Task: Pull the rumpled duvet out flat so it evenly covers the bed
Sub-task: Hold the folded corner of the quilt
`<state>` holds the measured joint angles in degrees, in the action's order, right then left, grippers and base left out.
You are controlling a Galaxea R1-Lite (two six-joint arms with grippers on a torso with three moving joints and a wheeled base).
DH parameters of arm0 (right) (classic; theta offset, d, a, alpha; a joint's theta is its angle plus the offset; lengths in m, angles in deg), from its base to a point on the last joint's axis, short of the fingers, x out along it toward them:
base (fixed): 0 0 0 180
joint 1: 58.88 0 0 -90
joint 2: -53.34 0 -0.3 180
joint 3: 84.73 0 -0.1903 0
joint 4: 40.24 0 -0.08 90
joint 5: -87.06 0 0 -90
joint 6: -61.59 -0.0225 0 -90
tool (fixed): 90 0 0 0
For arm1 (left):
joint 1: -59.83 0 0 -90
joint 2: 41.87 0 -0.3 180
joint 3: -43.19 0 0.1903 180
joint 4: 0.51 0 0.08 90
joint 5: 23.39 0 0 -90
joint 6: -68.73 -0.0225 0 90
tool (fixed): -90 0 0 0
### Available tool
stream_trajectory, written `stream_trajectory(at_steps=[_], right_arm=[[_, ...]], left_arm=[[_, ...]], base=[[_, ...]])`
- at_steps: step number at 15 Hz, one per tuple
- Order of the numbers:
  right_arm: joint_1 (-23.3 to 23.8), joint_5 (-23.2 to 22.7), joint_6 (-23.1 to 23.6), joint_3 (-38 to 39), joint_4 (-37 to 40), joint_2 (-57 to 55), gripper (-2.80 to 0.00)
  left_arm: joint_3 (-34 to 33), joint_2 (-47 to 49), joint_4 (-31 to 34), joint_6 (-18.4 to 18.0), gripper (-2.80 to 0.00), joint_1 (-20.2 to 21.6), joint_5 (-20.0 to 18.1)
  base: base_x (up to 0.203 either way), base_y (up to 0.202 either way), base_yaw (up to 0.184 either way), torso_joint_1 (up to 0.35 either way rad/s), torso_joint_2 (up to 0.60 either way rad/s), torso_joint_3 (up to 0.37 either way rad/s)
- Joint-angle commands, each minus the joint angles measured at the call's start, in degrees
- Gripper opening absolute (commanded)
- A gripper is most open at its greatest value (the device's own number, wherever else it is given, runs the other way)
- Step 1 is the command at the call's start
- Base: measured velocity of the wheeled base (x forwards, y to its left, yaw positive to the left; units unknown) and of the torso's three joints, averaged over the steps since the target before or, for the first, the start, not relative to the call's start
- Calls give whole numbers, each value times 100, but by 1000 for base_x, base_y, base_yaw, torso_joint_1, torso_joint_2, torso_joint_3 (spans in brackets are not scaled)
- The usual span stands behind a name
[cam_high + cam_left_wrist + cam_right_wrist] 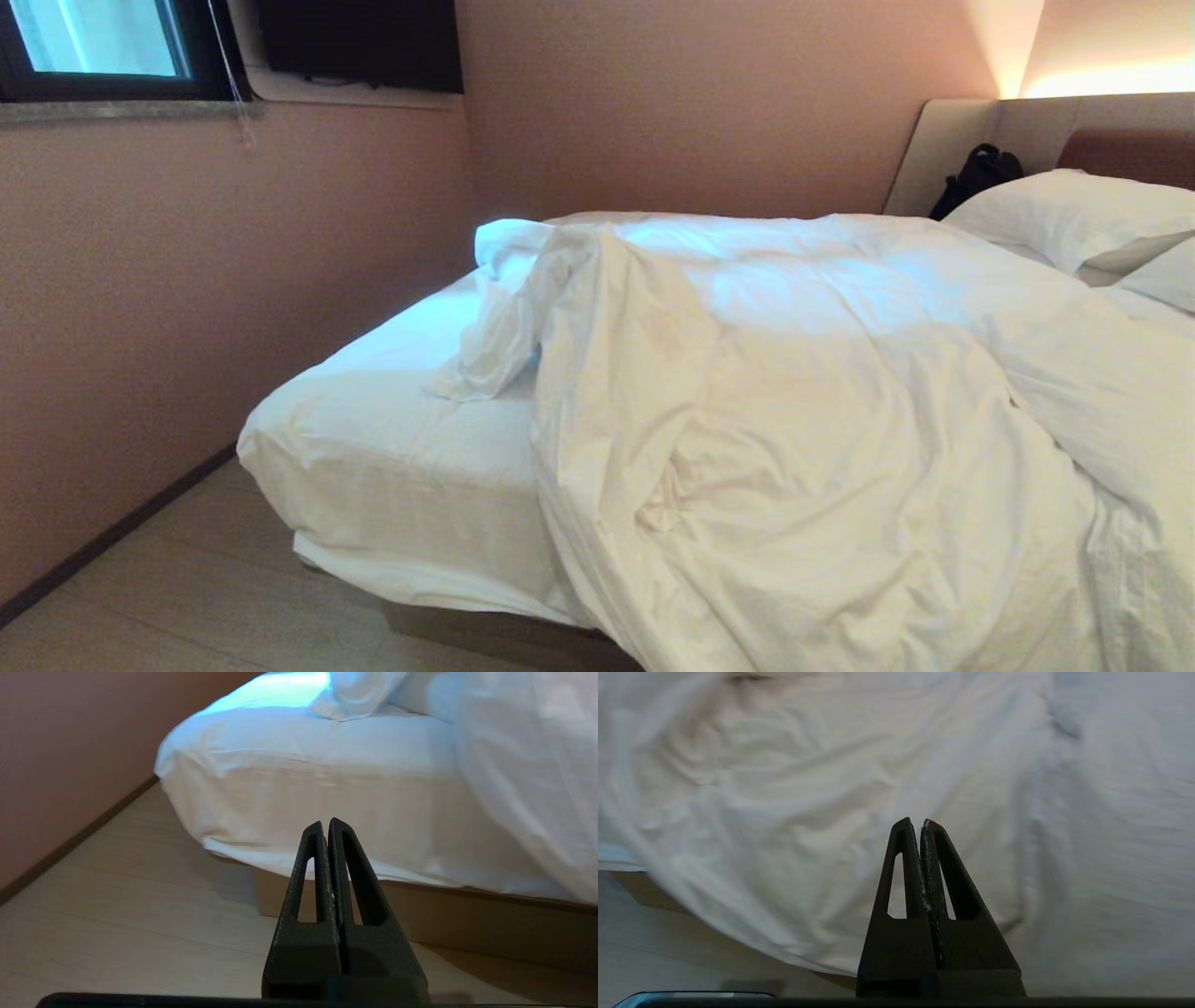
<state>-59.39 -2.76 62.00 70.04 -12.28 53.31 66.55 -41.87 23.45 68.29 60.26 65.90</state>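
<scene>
Duvet [840, 420]: white cloth, matt, heavily creased; bed [392, 439]: smooth taut white sheet over brown wood-look base; pillows [1074, 215]: white cloth; floor [140, 905]: pale wood-look planks, matt; left gripper [326, 826], right gripper [916, 825]: black, rough-textured, matt plastic

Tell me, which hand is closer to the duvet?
Probably the right. The right hand, shut, points straight at the duvet draped over the bed's side. The left hand, also shut, faces the bare mattress corner, the duvet off to one side. Neither touches it.
</scene>
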Motion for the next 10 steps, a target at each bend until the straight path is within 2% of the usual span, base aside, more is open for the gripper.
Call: stream_trajectory(at_steps=[1,10], right_arm=[[-2,-1,2,2,6,2,-280],[-2,-1,2,-2,6,2,-280]], left_arm=[[0,0,2,1,-280,1,0],[0,0,2,1,-280,1,0]], base=[[0,197,-3,-1,2,-1],[0,193,-1,2,2,1]])
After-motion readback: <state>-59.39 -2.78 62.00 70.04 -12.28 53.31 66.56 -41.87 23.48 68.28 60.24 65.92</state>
